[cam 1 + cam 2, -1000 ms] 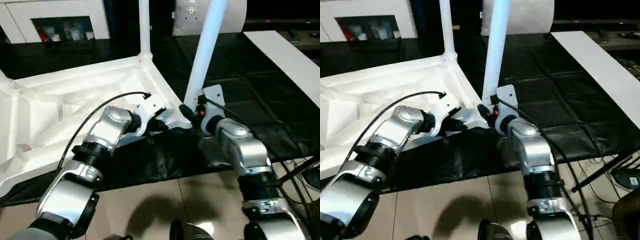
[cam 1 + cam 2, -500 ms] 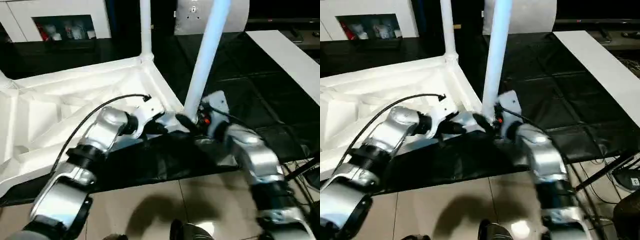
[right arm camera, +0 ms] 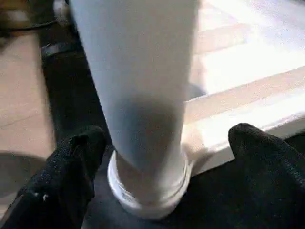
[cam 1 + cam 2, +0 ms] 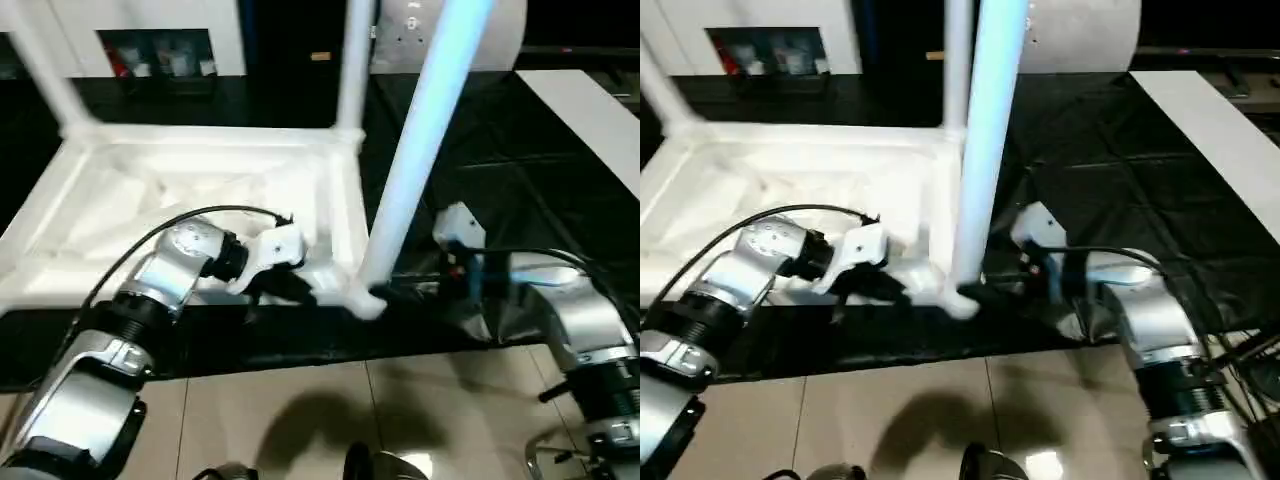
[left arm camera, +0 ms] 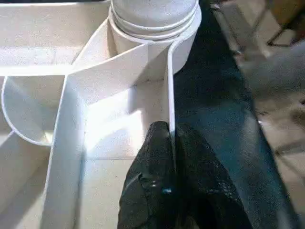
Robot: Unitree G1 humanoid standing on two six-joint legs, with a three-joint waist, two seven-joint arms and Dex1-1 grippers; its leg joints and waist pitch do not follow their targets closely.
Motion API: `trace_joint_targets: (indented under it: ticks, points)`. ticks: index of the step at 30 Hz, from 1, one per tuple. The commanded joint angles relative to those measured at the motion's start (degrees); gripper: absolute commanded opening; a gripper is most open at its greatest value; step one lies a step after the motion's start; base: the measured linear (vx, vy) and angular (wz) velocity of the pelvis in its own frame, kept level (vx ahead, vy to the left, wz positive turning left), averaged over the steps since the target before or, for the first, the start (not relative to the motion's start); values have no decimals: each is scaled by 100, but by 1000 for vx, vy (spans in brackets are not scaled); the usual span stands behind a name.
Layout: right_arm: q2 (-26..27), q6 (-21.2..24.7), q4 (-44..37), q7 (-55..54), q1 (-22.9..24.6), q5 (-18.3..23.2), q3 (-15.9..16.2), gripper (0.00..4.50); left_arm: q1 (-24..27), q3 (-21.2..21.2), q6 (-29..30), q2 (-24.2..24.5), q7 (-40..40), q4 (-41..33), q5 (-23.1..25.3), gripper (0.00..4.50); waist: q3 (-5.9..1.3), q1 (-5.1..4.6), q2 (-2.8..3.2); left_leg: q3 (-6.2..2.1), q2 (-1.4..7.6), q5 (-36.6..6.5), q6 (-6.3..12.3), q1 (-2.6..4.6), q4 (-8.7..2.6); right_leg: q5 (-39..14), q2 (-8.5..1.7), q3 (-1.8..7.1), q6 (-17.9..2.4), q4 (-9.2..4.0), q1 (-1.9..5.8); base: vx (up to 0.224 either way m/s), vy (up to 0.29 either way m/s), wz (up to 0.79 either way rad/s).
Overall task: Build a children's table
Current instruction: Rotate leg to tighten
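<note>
Left gripper (image 5: 172,143) pinches table (image 4: 200,190) rim over black mat (image 4: 470,170).

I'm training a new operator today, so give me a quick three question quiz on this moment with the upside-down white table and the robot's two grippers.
1. True or false: the left gripper is pinching the thin side wall of the table top.
2. The right gripper is: A) clamped on the leg, B) open with a finger on either side of the near leg, C) resting on the floor.
3. How many legs can be seen standing up from the table top in the left eye view?

Key:
1. True; its fingers are shut on the wall beside the corner socket.
2. B.
3. Three: the near leg, the far right leg and the far left leg.
</note>
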Motion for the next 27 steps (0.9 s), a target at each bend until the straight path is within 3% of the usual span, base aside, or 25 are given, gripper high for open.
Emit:
trace_joint_targets:
  ticks: [1, 7, 8, 10, 17, 27]
  points:
    - [-107, 101, 24, 471, -147, 188, 104, 415, -58, -235, -196, -32, -430, -96, -48, 0, -517, -15, -67, 11, 147, -200, 1046, -9, -324, -1868, -381, 376, -793, -267, 495, 0, 0, 0]
    - [-168, 150, 122, 849, -230, 251, 274, 366, -106, -305, -331, -7, -634, -78, -62, 0, -490, 14, -99, 12, 121, -371, 828, -16, -329, -2434, -387, 364, -546, -337, 485, 0, 0, 0]
    - [-163, 157, 146, 917, -247, 263, 304, 359, -111, -312, -344, -7, -677, -90, -69, 0, -484, 7, -134, 16, 113, -402, 791, -20, -331, -2538, -385, 361, -478, -359, 484, 0, 0, 0]
    - [-149, 171, 185, 1038, -275, 301, 354, 339, -116, -314, -361, -15, -743, -121, -76, 0, -491, 22, -122, 15, 102, -391, 771, -24, -327, -2605, -386, 355, -415, -365, 491, 0, 0, 0]
    - [-184, 427, 78, 1309, -275, 431, 480, 280, -139, -305, -392, -34, -800, -95, -73, 0, -497, 30, -135, 5, 122, -320, 781, -21, -332, -2419, -380, 355, -471, -341, 485, 0, 0, 0]
    - [-212, 637, 54, 1469, -281, 491, 555, 209, -167, -271, -424, -34, -791, -15, -33, 0, -476, 66, -132, 9, 112, -403, 703, -15, -338, -2590, -382, 350, -396, -371, 478, 0, 0, 0]
